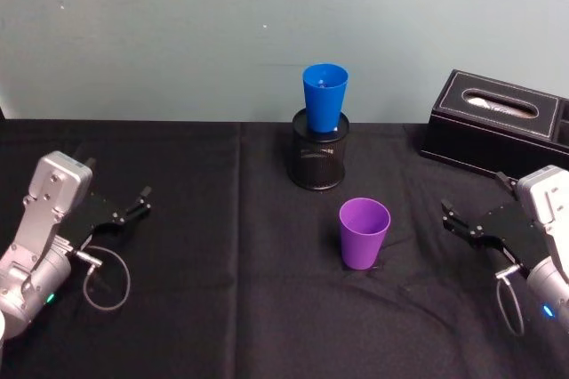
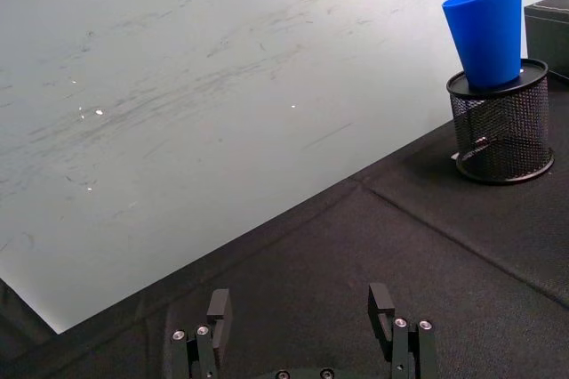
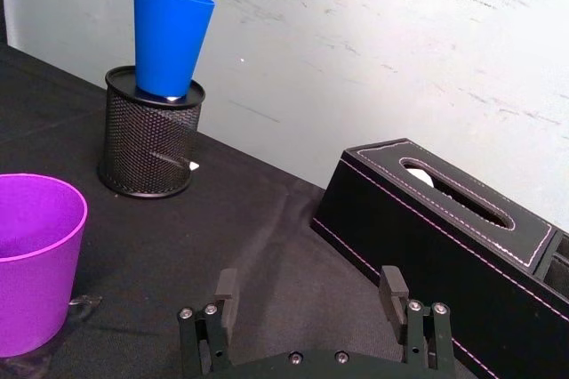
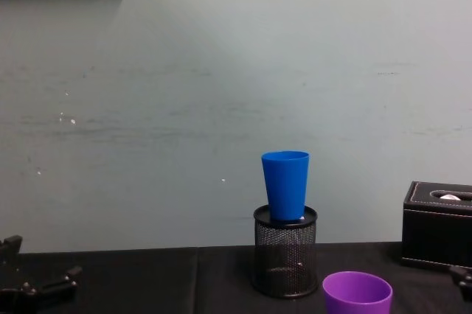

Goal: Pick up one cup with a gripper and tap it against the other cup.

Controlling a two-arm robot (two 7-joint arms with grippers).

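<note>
A purple cup stands upright on the black tablecloth, near the middle. Behind it a taller blue cup stands on an upturned black wire-mesh pen holder. My left gripper rests open at the far left of the table, with nothing between its fingers. At the far right my right gripper is open too and holds nothing, a short way to the right of the purple cup.
A black tissue box sits at the back right, just behind my right gripper. A pale green wall closes off the table's far edge. Loose cables loop from both wrists.
</note>
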